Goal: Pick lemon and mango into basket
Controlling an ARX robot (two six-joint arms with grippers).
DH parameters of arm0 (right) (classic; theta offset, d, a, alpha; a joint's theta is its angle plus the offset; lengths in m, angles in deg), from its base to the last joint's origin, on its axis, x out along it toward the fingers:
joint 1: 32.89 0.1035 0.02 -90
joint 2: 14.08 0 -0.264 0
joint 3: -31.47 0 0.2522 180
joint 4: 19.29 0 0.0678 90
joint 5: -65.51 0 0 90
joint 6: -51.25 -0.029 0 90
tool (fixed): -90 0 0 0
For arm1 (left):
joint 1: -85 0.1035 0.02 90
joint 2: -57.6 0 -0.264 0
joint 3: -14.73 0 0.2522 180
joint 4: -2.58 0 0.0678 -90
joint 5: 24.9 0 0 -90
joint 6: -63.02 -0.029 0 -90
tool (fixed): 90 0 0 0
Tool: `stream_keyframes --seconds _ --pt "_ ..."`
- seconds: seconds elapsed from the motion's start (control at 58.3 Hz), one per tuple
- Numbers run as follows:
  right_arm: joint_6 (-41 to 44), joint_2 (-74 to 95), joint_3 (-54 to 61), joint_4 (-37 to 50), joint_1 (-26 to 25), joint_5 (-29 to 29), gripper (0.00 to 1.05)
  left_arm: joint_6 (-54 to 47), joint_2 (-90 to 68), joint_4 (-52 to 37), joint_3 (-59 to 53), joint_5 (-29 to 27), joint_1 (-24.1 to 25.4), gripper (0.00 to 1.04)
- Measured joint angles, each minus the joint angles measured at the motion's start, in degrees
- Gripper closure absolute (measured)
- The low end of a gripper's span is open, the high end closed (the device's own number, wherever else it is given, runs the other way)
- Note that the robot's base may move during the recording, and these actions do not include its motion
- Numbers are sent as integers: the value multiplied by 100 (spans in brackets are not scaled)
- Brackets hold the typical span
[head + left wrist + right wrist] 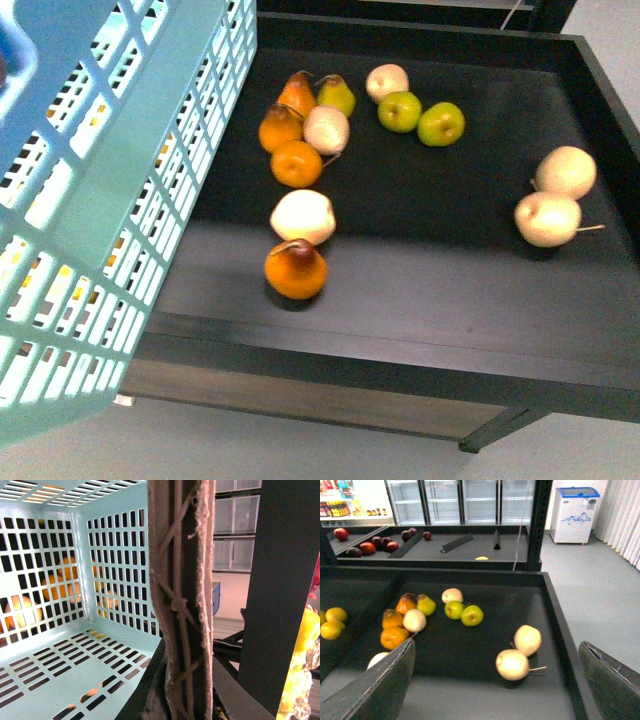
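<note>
The aqua slotted basket hangs tilted at the left of the front view, lifted over the left end of the black fruit tray. My left gripper is shut on the basket's grey-brown handle; the basket's inside holds nothing. Three yellow roundish fruits, one looking like the lemon, lie in the compartment left of the tray. I cannot make out the mango. My right gripper is open above the tray's front part, with nothing between its fingers.
On the tray lie orange pears, an orange fruit, pale apples, and green apples. The tray has a raised rim. Behind it stands a shelf with red apples, fridges and a chest freezer.
</note>
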Motion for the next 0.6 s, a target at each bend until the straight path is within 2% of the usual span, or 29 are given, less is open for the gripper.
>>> stream_keyframes --seconds 0.6 --pt "0 -4 0 0 0 -4 9 -11 2 0 0 4 0 97"
